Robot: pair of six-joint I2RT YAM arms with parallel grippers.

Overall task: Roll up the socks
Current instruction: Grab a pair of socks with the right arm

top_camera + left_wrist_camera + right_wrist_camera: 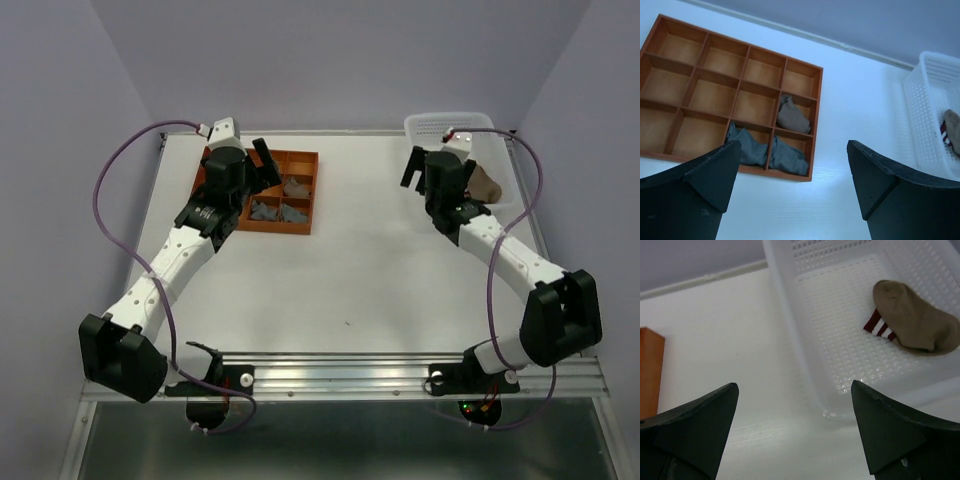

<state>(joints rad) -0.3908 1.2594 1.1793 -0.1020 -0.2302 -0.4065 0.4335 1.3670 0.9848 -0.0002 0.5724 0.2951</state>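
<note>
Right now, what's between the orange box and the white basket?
Only bare white table lies between the orange box and the white basket, seen clearest in the left wrist view.

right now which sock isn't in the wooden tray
The tan sock with red-white stripes, alone in the white basket; the other three socks sit in tray compartments.

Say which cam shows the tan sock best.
Right wrist: the tan sock lies close, unobstructed in the white basket, red stripes showing. Left wrist catches a sliver at frame edge; top view shows it small beside the right arm.
</note>
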